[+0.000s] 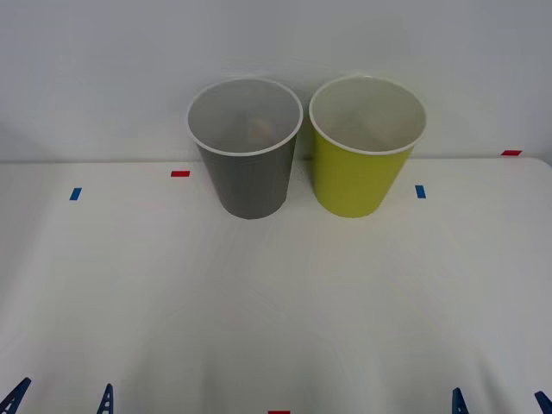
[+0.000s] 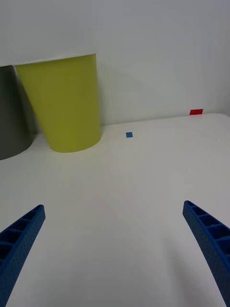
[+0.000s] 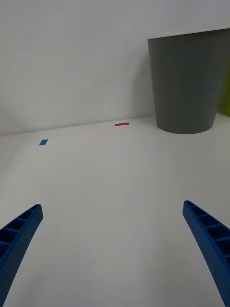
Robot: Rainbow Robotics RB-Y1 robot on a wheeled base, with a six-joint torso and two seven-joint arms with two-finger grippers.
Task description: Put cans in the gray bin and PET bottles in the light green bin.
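Both claws wait low at the near edge of the white surface (image 1: 276,328), the left claw (image 1: 60,401) and the right claw (image 1: 498,404) each with its blue ribbed fingers spread wide and holding nothing. Farther out, at the back by the wall, the round tapered dark gray bin with white rim (image 1: 247,185) stands upright just beside the round yellow-green bin of same shape (image 1: 355,177), gray on the left. Something pale lies inside the gray bin, but I cannot tell what; small blue and red tape marks (image 1: 179,173) lie on the surface.
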